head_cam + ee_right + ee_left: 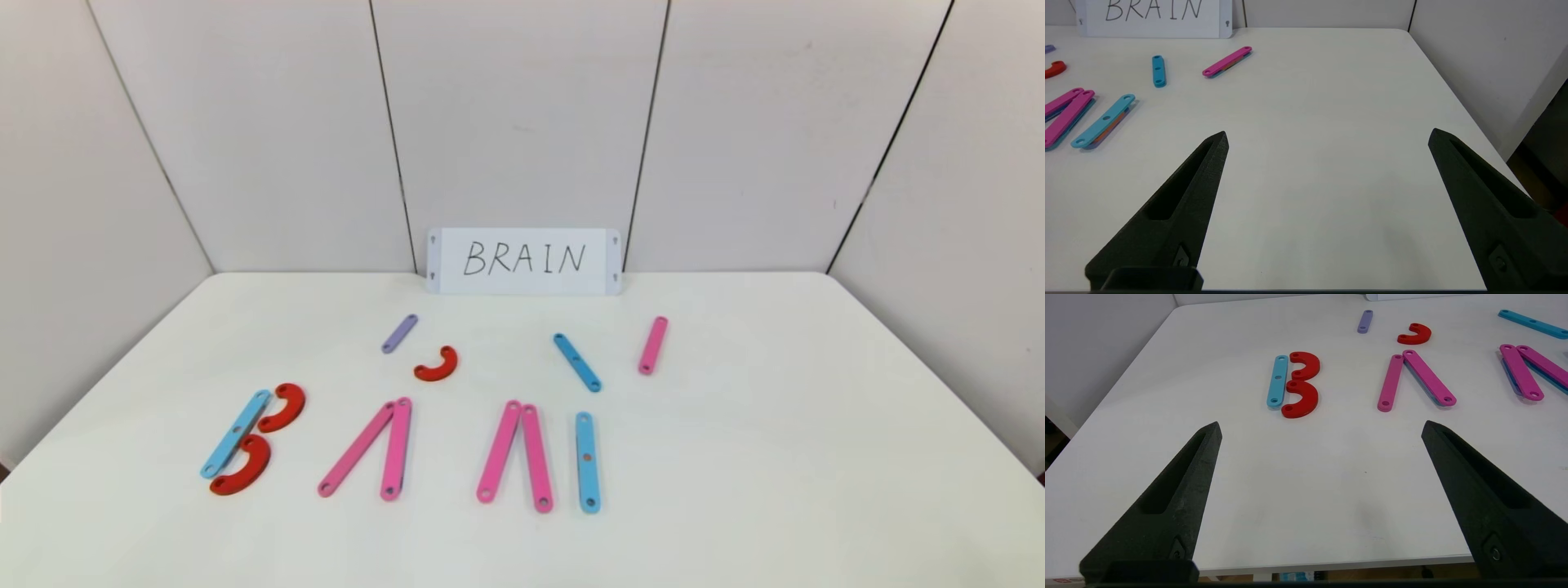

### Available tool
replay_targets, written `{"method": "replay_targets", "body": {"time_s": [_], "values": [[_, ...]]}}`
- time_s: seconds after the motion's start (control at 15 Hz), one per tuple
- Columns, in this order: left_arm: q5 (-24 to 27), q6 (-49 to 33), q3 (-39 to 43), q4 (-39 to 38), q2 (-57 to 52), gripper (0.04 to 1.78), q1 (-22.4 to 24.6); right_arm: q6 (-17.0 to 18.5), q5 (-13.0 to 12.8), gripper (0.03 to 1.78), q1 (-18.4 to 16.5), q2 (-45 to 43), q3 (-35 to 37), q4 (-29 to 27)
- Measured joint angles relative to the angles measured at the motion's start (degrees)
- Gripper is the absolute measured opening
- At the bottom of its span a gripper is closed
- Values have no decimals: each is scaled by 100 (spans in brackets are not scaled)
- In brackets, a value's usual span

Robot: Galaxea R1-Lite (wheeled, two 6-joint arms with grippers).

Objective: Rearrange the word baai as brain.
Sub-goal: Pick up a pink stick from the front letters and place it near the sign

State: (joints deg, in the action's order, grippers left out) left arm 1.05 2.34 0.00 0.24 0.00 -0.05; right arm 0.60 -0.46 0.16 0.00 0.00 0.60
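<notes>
The word lies along the table's front. The B (245, 441) is a light-blue strip with two red half-rings, also in the left wrist view (1295, 384). Two pink-strip A shapes (369, 449) (516, 456) and a light-blue I strip (587, 462) follow. Behind them lie a purple strip (399, 333), a red half-ring (437, 365), a light-blue strip (577, 362) and a pink strip (653, 345). My left gripper (1321, 428) is open and empty over the front edge, short of the B. My right gripper (1327, 136) is open and empty over bare table right of the I.
A white card (523, 260) with handwritten BRAIN leans on the back wall. White panel walls close the table (816, 425) at the back and sides. The table's right edge and a dark gap (1541, 163) show in the right wrist view.
</notes>
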Motion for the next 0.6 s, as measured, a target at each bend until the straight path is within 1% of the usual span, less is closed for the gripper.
{"method": "replay_targets", "body": {"time_s": [0.6], "values": [[0, 0, 0, 2, 0, 172, 0, 2, 2, 171, 0, 0, 0, 0]]}}
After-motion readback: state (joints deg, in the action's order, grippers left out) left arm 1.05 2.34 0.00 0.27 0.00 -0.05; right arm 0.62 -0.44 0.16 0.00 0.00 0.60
